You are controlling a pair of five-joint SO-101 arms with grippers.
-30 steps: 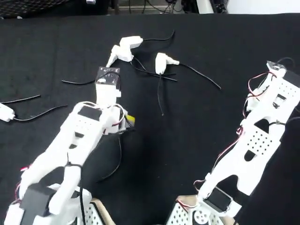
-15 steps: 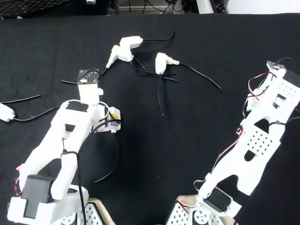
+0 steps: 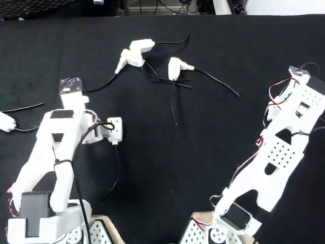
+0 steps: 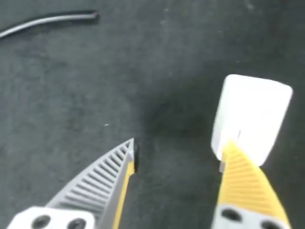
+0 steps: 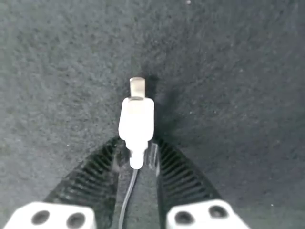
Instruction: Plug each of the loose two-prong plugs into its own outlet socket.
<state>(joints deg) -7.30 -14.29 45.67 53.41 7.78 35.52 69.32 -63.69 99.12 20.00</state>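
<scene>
Swung left arm [image 3: 58,137] toward worktop's [image 3: 228,127] left edge, off loose plugs [image 3: 174,67] near far edge. From left wrist, finds left gripper [image 4: 180,145] spread, empty, white block [image 4: 252,114] just past one fingertip [image 4: 238,160]. From right wrist, finds right gripper [image 5: 136,148] clenched on tail of held plug [image 5: 137,117]. Still moving left, away from that block.

The black table [image 3: 203,132] holds two joined white plugs [image 3: 134,53], a single plug [image 3: 175,67] near them, and a white block [image 3: 5,122] at the edge, all trailing black wires [image 3: 172,104].
</scene>
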